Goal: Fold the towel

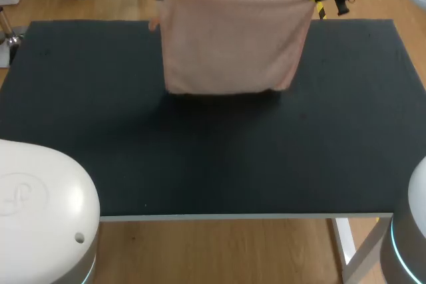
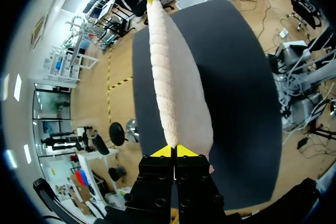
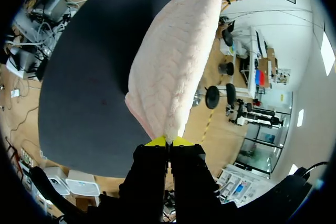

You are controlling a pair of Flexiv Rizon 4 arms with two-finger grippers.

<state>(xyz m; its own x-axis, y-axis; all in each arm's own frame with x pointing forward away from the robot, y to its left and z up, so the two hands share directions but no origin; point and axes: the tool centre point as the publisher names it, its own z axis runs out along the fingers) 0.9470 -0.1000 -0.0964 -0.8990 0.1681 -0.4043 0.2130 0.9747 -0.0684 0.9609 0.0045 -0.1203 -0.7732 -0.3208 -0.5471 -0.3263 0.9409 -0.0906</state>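
Tabletop (image 1: 219, 164) spreads broad across the lower frame, giving room to lay cloth. Towel (image 1: 233, 41) hangs at upper centre, hem near the mat, table's far edge close behind. Left gripper (image 2: 173, 149) and right gripper (image 3: 168, 141) each pinch a top corner. Judged: towel raised for the fold; next, lower and drape it evenly.

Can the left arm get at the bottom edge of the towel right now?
Probably not: the left hand is shut on a top corner of the raised towel, and releasing would likely drop that side.
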